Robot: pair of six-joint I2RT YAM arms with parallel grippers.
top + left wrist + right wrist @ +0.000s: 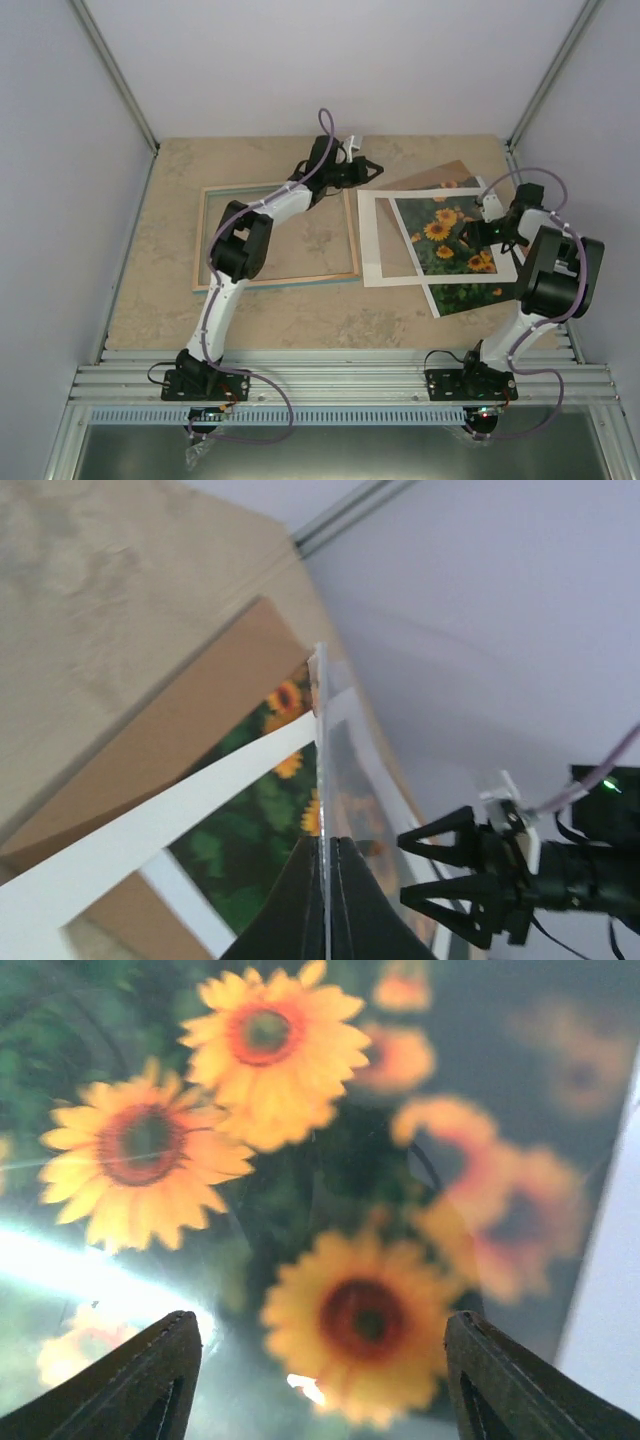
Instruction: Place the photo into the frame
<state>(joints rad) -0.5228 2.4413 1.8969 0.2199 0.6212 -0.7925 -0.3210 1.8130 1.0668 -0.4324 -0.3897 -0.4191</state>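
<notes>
Beige bench (160, 300): my left fingers (290, 910) clench a clear sheet (323, 740) edge-on; my right fingers (150, 1380) hang spread just over the photo (455, 245), the frame (275, 281) lying left, nearer my left arm.

We get soft, even light from above in the overhead view, with faint shadows on the counter (300, 322). At the right wrist the photo (270, 1050) is blurred, a white streak of glare at its lower left. At the left wrist the clear sheet (345, 750) reflects hazily.
</notes>
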